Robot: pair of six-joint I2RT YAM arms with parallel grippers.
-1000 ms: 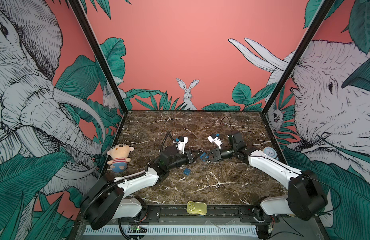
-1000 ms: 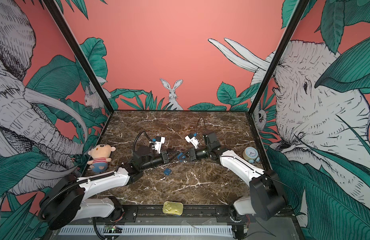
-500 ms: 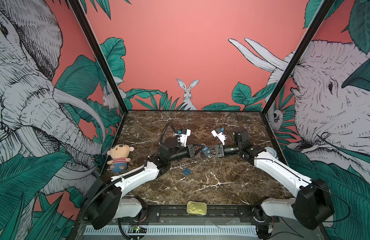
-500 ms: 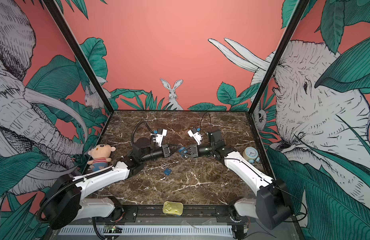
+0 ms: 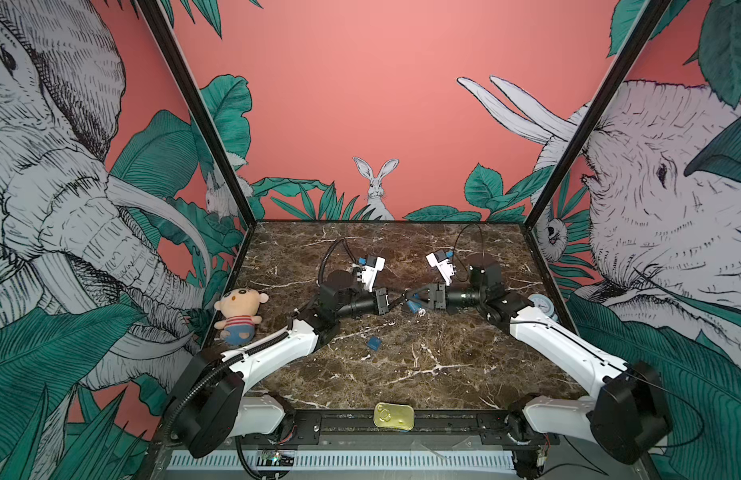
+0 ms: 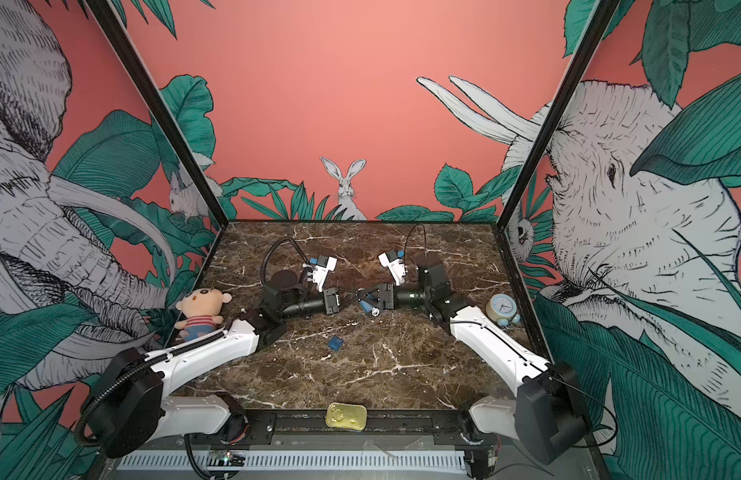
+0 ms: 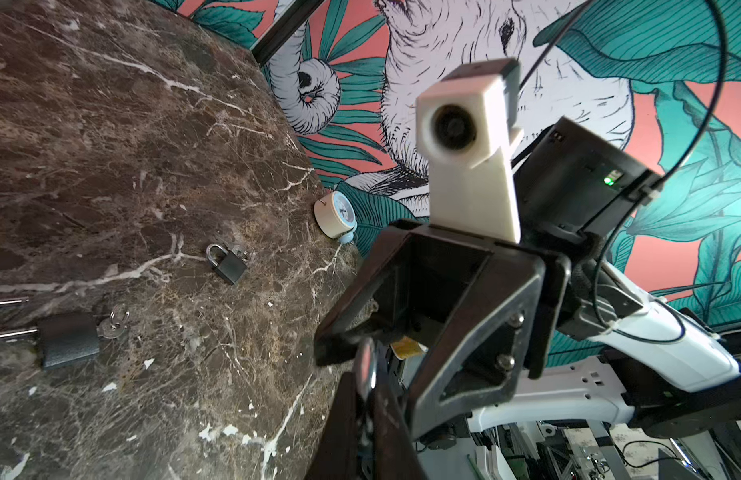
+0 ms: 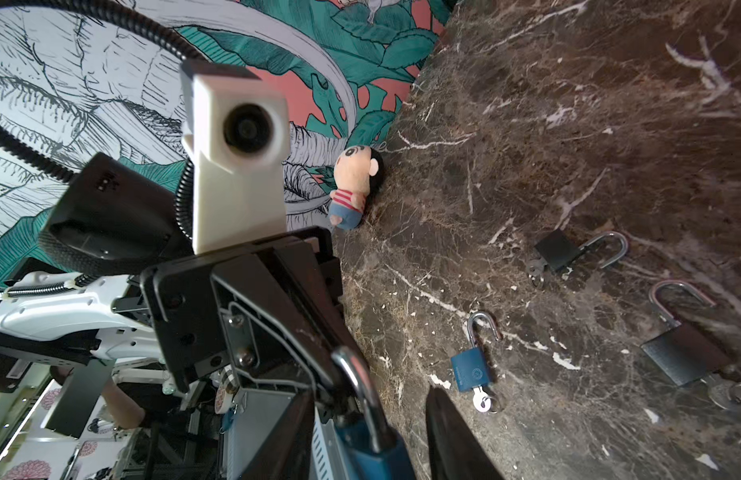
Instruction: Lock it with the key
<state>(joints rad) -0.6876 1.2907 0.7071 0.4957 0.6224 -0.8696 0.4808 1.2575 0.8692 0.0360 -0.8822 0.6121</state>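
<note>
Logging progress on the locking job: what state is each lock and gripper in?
held padlock: gripped by its shackle, locked or not unclear
left gripper: shut on held padlock
right gripper: open
loose blue padlock: shackle open, key in
small black padlock: shackle open
large black padlock: shackle open
can: sealed

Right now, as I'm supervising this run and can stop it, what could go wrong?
The blue padlock hangs only by its shackle in the shut left claw; with the right claw open around it, it may swing or slip out. Its key sticks out near the right claw, which might bump it instead of gripping it.
</note>
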